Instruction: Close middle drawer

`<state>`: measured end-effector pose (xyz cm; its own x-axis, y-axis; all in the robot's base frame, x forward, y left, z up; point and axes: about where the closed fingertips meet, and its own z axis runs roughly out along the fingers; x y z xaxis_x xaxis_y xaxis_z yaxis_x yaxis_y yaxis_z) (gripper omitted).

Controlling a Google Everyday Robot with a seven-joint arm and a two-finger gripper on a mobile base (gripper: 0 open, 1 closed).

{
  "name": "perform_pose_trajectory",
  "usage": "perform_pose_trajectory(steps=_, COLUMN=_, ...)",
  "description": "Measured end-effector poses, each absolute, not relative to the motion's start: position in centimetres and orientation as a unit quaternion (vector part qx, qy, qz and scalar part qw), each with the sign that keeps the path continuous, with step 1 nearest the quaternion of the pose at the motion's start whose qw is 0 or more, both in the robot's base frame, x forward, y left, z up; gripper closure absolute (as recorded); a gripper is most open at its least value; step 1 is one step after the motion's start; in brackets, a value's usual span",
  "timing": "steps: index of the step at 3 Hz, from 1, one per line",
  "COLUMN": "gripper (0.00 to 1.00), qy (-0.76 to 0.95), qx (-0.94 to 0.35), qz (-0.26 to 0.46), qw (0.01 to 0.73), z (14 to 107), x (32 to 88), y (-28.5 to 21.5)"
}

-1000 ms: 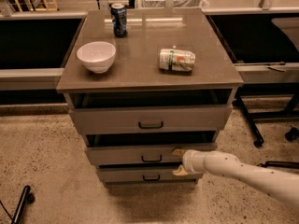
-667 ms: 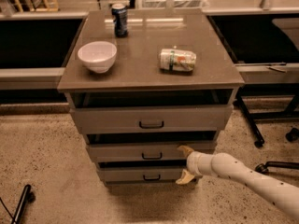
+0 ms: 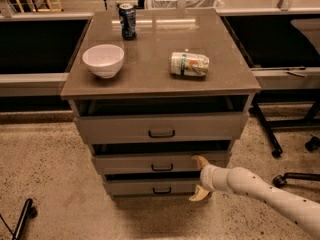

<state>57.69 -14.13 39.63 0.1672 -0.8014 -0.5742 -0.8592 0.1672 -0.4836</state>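
Camera view, cabinet seen from the front and slightly above. Nearest, the white arm [image 3: 265, 191] enters from the lower right of the view over speckled floor [image 3: 50, 164]. The gripper [image 3: 196, 178] sits at the right-hand end of the lower drawer fronts. Its fingers [image 3: 201, 161] are spread apart, one above the other, and grasp nothing. The upper finger lies against the right end of the middle drawer [image 3: 130, 163]; the lower one is in front of the right end of the bottom drawer [image 3: 135, 186].

The middle drawer's front runs level across the view, with its dark pull [image 3: 162, 167] at centre, off to the picture's left of the fingers. A dark gap above the front suggests it stands slightly out. Closing it would probably call for a push straight into the cabinet, away from the camera. Because contact is off-centre, the drawer may skew.

Above is the top drawer [image 3: 115, 128], also ajar. The floor in front of the cabinet is open, while a chair base [image 3: 272, 136] stands to the right.

Farthest, the tabletop [image 3: 150, 49] carries a white bowl [image 3: 103, 60], a tipped can [image 3: 189, 64] and an upright can [image 3: 128, 21].
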Motion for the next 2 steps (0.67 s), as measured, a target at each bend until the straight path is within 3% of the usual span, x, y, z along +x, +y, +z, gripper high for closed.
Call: perform_pose_trajectory(steps=2, gripper=0.00, qy=0.643, qx=-0.642, qz=0.030, qw=0.416, z=40.86, x=57.73, y=-14.73)
